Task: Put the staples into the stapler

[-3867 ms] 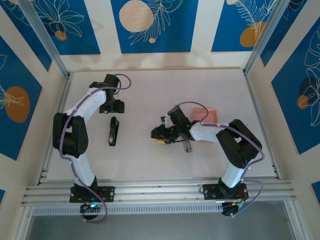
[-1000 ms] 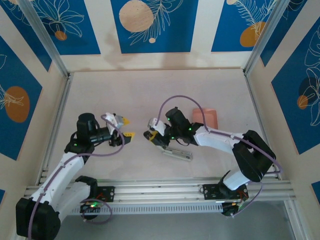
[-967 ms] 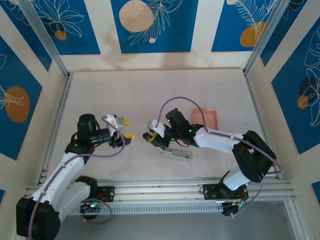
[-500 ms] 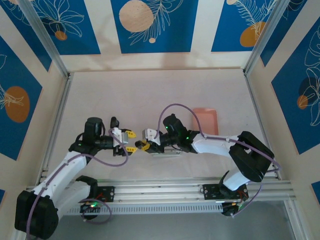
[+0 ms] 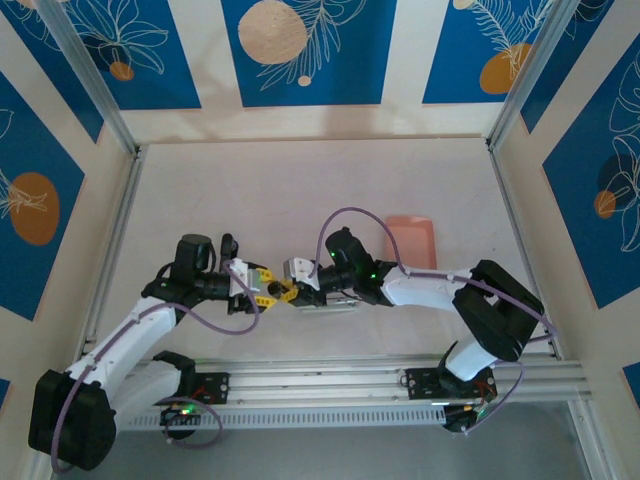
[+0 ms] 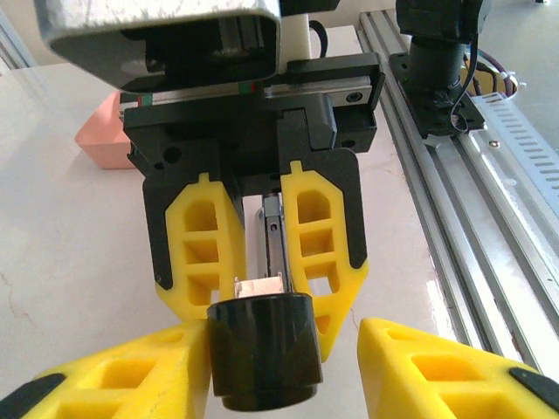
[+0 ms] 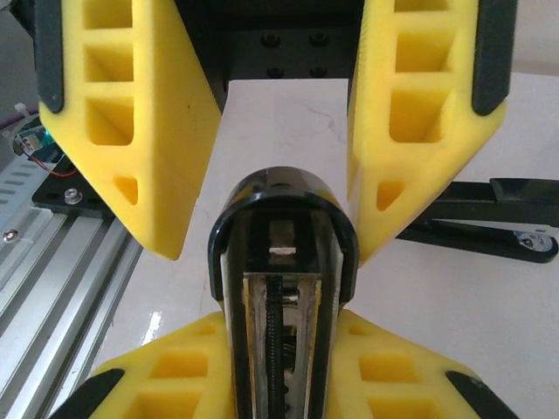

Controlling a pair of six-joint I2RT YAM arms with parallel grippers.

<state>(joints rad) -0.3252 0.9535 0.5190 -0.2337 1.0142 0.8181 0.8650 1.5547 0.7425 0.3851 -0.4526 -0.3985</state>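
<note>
- At the near middle of the table (image 5: 300, 180), the left gripper (image 5: 264, 290) and right gripper (image 5: 289, 293) now meet tip to tip. A second earlier a gap lay between them.
- Left gripper: narrowed over the last second from a wider spread. It is now part open, its fingers flanking the black nose of the stapler (image 7: 281, 297), with space showing on one side. No firm hold can be claimed.
- Right gripper: narrowed from a wider spread, closed tight on the stapler and pinching its metal rail just behind the nose.
- Meaning, as a judgement: a two-handed hold is being set up, the right steadying while the left takes the nose. Loading itself looks unfinished.
- Staples: not identified with certainty. A small pale block (image 7: 281, 251) sits in the open channel just behind the nose. Whether it is staples or part of the mechanism cannot be told.
- Right wrist view adds the open channel seen end-on, with a coil spring inside. The top view is too coarse for this.
- Left wrist view adds the right gripper's pinch on the rail, seen head-on.
- Top view adds the layout: the pink tray (image 5: 412, 240) lies well apart from both grippers, its contents too small to read.
</note>
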